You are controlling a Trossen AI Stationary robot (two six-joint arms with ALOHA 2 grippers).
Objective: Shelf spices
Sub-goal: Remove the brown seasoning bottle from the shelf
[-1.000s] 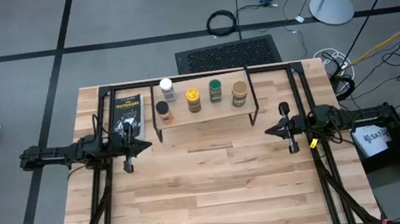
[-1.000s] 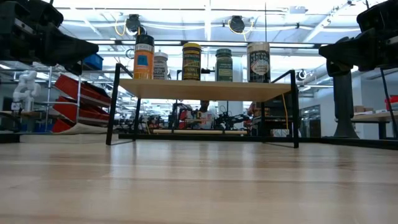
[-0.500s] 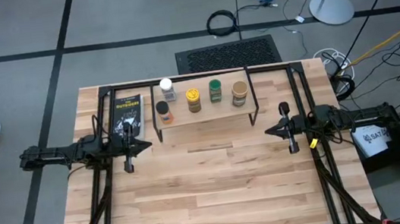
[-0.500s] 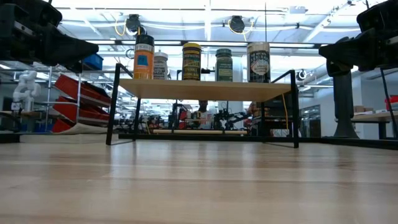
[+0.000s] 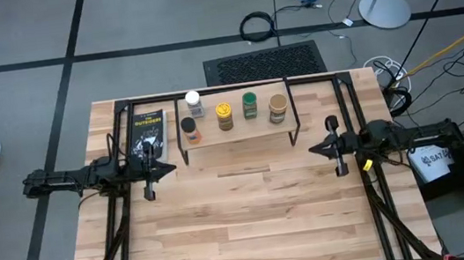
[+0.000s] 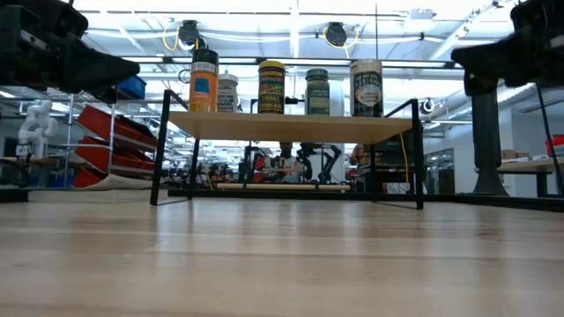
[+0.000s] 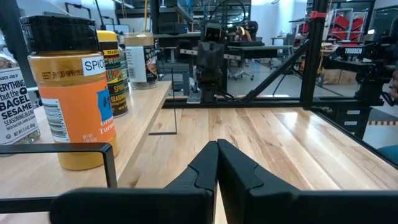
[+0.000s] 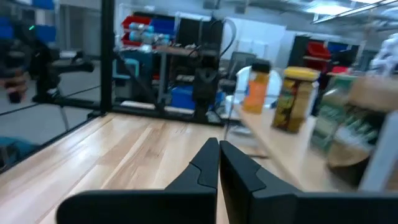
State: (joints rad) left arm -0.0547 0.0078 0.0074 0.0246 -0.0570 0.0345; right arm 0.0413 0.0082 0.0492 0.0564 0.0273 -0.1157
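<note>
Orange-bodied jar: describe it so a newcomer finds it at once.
Find the wood-topped shelf at the table's far side. Five jars stand on it; the orange-bodied jar sits at its left end, nearest the left gripper. Only it has a dark lid and orange body.

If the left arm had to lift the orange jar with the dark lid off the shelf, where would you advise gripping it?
Probably around the body just under the lid. The orange jar stands upright at the shelf's left end, nearest the left pincer, so a level approach from that open front-left side looks clearest; the white-lidded jar stands behind.
</note>
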